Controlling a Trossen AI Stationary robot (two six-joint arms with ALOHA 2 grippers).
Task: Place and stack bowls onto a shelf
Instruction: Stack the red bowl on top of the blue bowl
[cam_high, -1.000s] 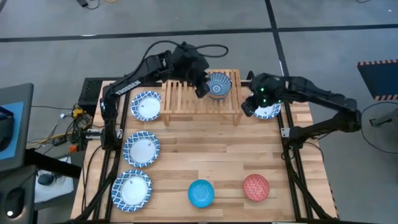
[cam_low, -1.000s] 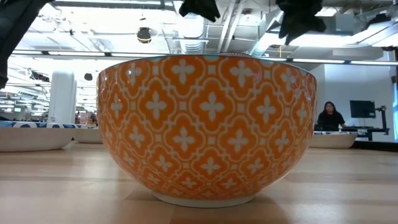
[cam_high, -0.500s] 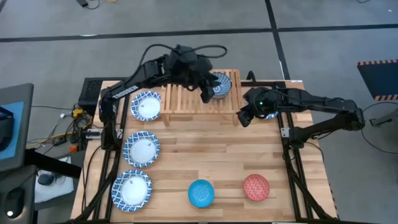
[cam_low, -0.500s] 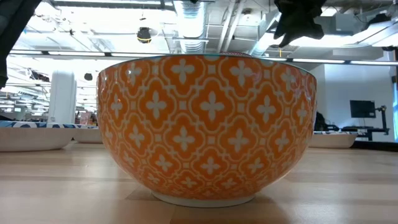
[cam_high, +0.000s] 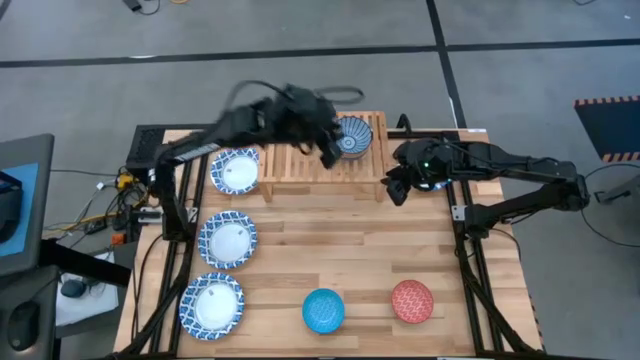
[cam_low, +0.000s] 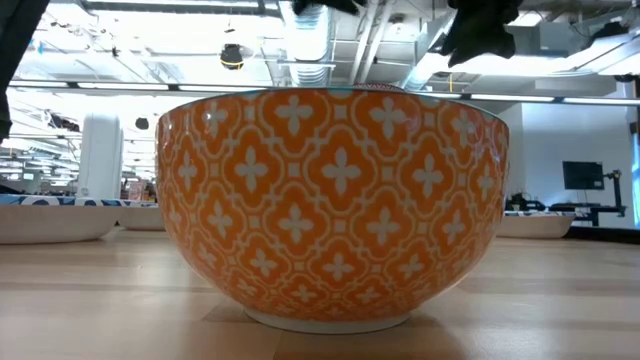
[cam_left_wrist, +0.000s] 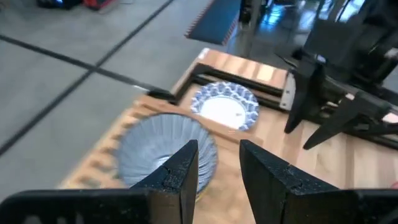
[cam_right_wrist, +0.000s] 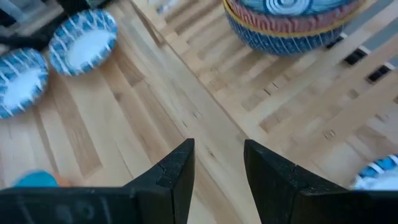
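Now the grey-blue bowl (cam_high: 352, 136) sits on the shelf (cam_high: 300, 160) at the table's far edge, the left pincer (cam_high: 330, 155), empty and partly open, has pulled away, and the right pincer (cam_high: 396, 190), open, has slid nearer.

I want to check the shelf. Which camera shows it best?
The high view: most of the shelf shows, with a patterned bowl on it. Both wrist views show only part of its slats. The low view does not show it.
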